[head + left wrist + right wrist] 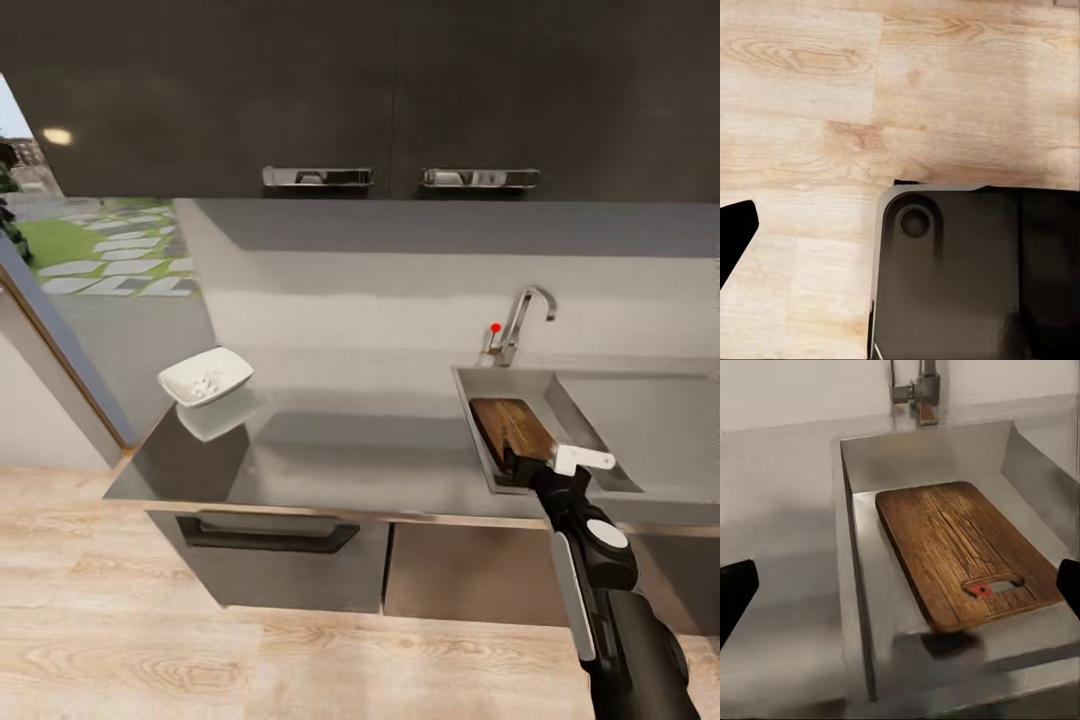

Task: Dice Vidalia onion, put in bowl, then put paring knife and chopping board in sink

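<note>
The brown chopping board [512, 428] lies flat inside the sink [480, 392], its slot handle toward me. In the right wrist view the paring knife's red handle [980, 589] shows through the slot of the chopping board [952, 547], underneath it. My right gripper [522, 463] hovers over the board's near end, open [900, 596], its fingertips [735, 592] wide apart with nothing between them. The white bowl [205, 376] stands at the countertop's [350, 450] far left with pale diced onion bits [208, 382] in it. My left gripper [900, 229] hangs open over the floor.
The chrome tap [522, 318] with its red-tipped lever rises behind the sink; the drainboard [650, 410] runs to the right. Dark wall cabinets [400, 100] hang overhead. A drawer with a dark handle [270, 535] sits below. The left wrist view looks down on wooden floor and my dark base [967, 277].
</note>
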{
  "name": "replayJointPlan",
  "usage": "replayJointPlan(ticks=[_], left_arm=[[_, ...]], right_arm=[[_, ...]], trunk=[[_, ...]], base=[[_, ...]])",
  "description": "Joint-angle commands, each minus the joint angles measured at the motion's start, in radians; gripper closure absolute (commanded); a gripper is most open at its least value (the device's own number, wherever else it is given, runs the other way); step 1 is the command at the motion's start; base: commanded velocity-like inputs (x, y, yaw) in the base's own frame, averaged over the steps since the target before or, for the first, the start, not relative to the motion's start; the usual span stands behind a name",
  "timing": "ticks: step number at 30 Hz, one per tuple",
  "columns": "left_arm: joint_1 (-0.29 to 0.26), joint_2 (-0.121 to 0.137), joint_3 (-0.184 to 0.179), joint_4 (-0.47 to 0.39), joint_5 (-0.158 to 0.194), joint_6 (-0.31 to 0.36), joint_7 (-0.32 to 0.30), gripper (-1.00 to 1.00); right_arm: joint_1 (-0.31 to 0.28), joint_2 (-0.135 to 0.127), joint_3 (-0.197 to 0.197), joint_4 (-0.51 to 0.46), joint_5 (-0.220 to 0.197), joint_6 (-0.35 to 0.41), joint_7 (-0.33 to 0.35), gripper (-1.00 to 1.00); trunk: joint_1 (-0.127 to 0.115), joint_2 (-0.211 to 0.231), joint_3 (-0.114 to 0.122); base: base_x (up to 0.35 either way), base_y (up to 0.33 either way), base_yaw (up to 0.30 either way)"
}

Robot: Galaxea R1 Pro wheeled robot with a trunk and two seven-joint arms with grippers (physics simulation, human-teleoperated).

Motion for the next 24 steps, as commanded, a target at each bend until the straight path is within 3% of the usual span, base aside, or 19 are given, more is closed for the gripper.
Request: replayJointPlan(ticks=[1, 17, 19, 24], left_arm=[[0.0, 0.002, -0.008, -0.001, 0.01, -0.002, 0.005, -1.0], [0.0, 0.003, -0.007, -0.001, 0.01, -0.003, 0.005, -1.0], [0.0, 0.003, -0.007, -0.001, 0.01, -0.003, 0.005, -1.0], [0.0, 0.003, -0.007, -0.001, 0.01, -0.003, 0.005, -1.0]], right_arm=[[0.013, 0.001, 0.0, -0.003, 0.003, -0.007, 0.002, -1.0], [0.279, 0.004, 0.003, -0.005, 0.011, -0.243, 0.012, -1.0], [0.346, 0.005, 0.004, 0.002, 0.01, -0.291, 0.017, -1.0], [0.414, 0.007, 0.004, 0.037, 0.011, -0.358, 0.103, -1.0]], trunk=[[0.0, -0.002, -0.002], [0.0, -0.002, -0.002], [0.0, -0.002, -0.002], [0.0, -0.002, -0.002]], base=[[-0.342, 0.0, 0.0], [-0.339, 0.0, 0.0], [-0.288, 0.0, 0.0], [-0.255, 0.0, 0.0]])
